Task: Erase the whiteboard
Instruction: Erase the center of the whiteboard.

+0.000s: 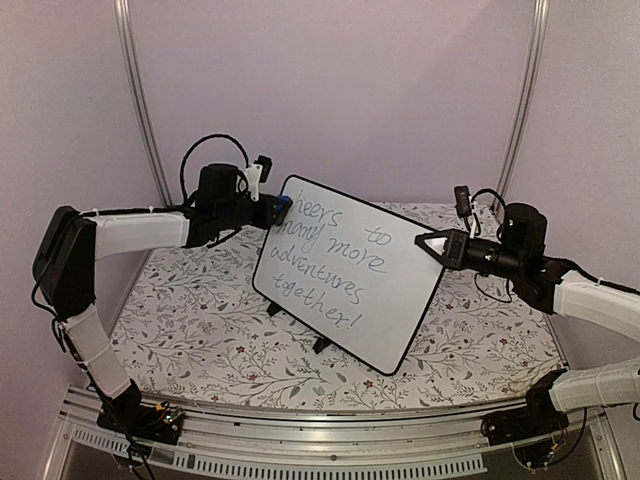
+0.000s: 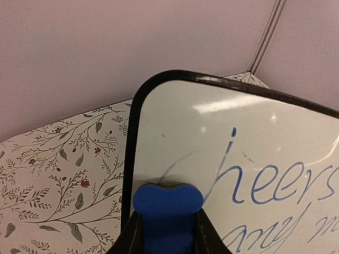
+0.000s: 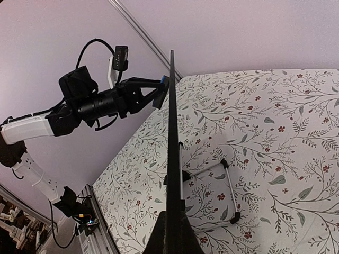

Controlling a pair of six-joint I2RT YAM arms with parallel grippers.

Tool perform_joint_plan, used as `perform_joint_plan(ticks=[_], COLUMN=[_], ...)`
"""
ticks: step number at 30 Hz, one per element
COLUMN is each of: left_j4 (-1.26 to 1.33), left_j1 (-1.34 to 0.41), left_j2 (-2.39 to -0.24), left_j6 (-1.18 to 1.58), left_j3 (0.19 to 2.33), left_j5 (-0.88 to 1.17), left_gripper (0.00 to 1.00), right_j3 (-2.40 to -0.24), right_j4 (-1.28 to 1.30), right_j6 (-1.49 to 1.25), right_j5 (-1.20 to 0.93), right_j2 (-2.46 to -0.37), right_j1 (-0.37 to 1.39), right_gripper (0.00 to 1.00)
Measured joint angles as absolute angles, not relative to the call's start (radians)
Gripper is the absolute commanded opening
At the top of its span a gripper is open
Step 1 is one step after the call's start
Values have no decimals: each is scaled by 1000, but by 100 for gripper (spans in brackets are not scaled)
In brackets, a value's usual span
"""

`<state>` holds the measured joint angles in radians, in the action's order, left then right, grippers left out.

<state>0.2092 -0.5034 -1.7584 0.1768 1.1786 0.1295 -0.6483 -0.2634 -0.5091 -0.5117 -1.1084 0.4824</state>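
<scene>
Against the whiteboard (image 2: 254,121), the left pincer (image 2: 167,227) and blue eraser (image 2: 167,203) appear cropped.

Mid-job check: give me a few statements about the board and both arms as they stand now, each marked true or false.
1. The left jaws hold the blue eraser against the whiteboard near its top left corner. True.
2. The whiteboard is wiped clean. False: handwriting covers most of it; only the first letter looks faded.
3. The right jaws are shut on the whiteboard's right edge. True.
4. The whiteboard lies flat on the tablecloth. False: it stands tilted on its feet.
</scene>
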Motion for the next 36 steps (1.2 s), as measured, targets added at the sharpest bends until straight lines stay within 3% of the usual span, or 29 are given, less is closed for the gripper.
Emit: perform_joint_plan(ticks=[12, 36], left_j4=[120, 1], left_j1=[-492, -507], left_j2=[-1801, -1681], left_j6=[165, 268], left_j3=[1414, 1130], left_j5=[170, 101], left_gripper=[0, 0], right_j3=[-648, -698], right_j4=[-278, -205], right_j6=[-465, -461], right_j5=[-571, -574], right_j2=[-1134, -1155], right_j1=[482, 479], right_gripper=[0, 0])
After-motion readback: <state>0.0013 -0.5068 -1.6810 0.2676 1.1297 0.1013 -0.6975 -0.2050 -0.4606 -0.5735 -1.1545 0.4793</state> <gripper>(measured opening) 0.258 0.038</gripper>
